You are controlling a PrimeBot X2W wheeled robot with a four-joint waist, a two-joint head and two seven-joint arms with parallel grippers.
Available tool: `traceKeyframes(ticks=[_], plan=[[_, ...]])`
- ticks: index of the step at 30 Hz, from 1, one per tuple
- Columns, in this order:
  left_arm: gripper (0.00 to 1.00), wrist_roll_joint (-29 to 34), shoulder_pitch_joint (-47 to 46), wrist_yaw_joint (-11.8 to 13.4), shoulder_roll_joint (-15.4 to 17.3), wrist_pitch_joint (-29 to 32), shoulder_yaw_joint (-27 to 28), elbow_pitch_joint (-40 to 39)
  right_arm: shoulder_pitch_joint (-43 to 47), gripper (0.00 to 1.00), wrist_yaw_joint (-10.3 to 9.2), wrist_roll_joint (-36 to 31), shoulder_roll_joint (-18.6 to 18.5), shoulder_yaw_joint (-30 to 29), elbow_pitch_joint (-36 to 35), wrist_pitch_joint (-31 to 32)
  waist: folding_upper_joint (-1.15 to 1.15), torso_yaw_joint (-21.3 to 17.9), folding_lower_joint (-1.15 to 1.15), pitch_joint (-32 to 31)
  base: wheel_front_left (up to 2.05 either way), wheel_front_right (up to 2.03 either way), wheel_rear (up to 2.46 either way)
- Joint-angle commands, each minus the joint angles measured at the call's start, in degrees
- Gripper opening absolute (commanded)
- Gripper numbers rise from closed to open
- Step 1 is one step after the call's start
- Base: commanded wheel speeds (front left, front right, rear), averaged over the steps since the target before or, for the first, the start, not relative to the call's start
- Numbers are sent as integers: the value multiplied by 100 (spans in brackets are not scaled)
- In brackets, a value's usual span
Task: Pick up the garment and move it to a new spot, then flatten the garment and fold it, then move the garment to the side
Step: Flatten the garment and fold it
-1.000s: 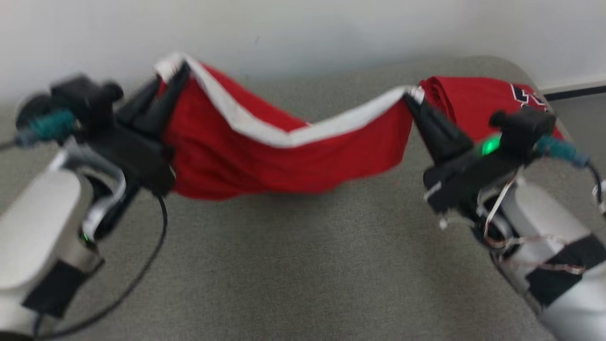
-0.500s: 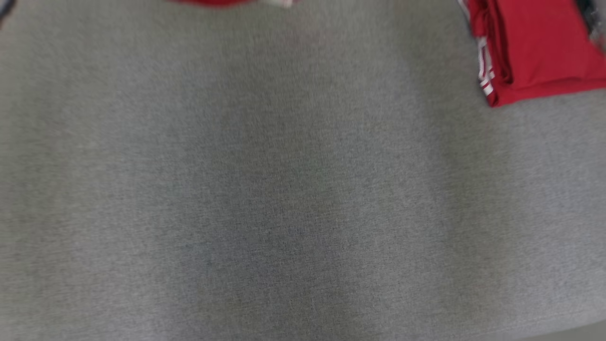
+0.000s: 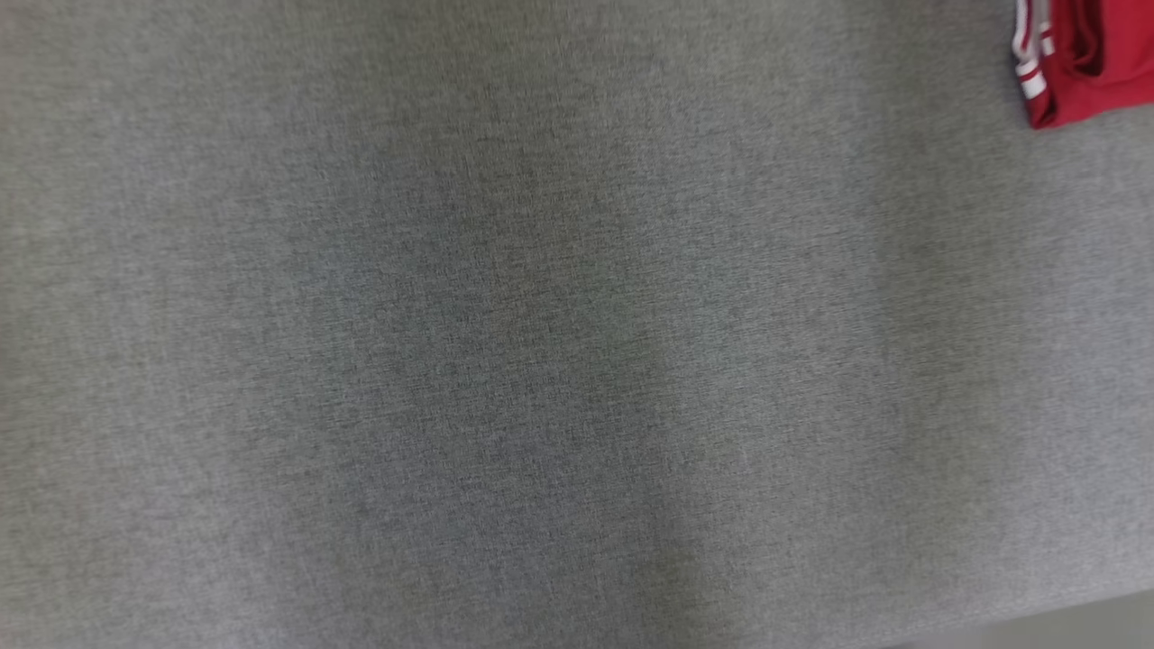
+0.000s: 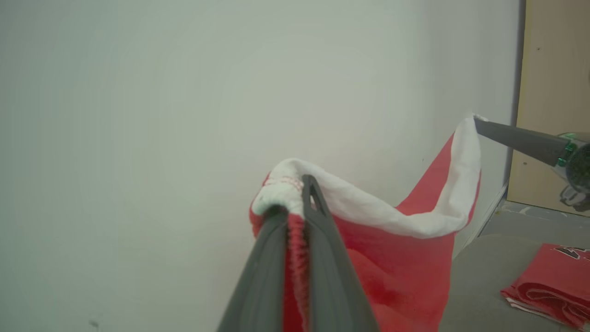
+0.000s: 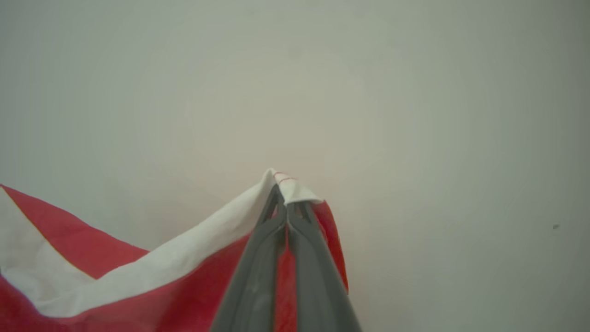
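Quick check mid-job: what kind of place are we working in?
Probably a plain indoor room set up for folding: a grey fabric-covered surface, a bare white wall, and a folded red garment lying on the surface.

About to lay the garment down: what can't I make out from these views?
Held garment: lower part cut off by both wrist views' bottom edges; clearance above the grey surface cannot be told.
Folded red garment: cut by the head view's top-right corner.
Left gripper, right gripper: fingers hide how much cloth is pinched.

Soft red cloth garment [image 4: 405, 272], matt grey woven surface [image 3: 541, 361]
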Motion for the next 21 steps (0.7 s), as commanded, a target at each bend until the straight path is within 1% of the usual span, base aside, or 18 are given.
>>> traceKeyframes(ticks=[1,7,10,12,16,18,21], plan=[[0,-108,-95,14,43,-117,-67,31,-48,0,-17,45,-12,85,14,-33,-2,22,-2,115,0,0,0],[0,-535,6,14,204,-588,-528,-12,159,0,-17,260,-212,418,-49,-117,-2,109,-2,86,0,0,0],[0,-854,367,14,306,-884,-649,-240,407,0,-17,439,-357,584,-208,-158,-2,192,-2,-79,0,0,0],[0,-1000,665,14,446,-1016,-722,-478,694,0,-17,573,-483,749,-357,-187,-2,245,-2,-247,0,0,0],[0,-1245,1589,14,584,-1174,-762,-1044,1512,0,-17,881,-789,1068,-751,-267,-2,377,-2,-671,0,0,0],[0,-1309,2133,13,622,-1187,-604,-1307,1985,0,-17,1066,-937,1227,-989,-324,-2,419,-2,-874,0,0,0],[0,-1092,3170,13,694,-1186,-202,-1704,2752,0,-17,1329,-1126,1430,-1422,-432,-2,453,-2,-1180,0,0,0]])
